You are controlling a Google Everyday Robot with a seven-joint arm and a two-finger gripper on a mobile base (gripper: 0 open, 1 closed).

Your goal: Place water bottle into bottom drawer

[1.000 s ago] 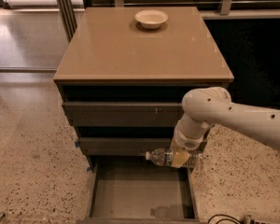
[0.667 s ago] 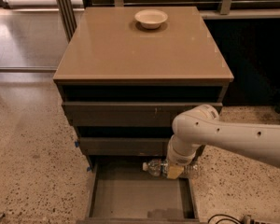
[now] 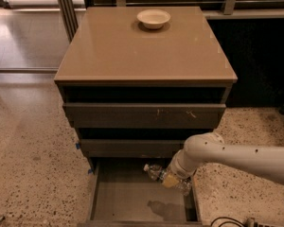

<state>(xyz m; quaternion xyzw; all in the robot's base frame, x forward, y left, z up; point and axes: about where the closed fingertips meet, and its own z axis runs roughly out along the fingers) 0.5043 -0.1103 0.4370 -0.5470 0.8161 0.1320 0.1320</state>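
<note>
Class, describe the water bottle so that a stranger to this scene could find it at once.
Find the brown cabinet; its bottom drawer is pulled open. Over that drawer's right side the robot's hand grips the water bottle, lying sideways. It is clear with a white cap, unlike the cream bowl on top.
</note>
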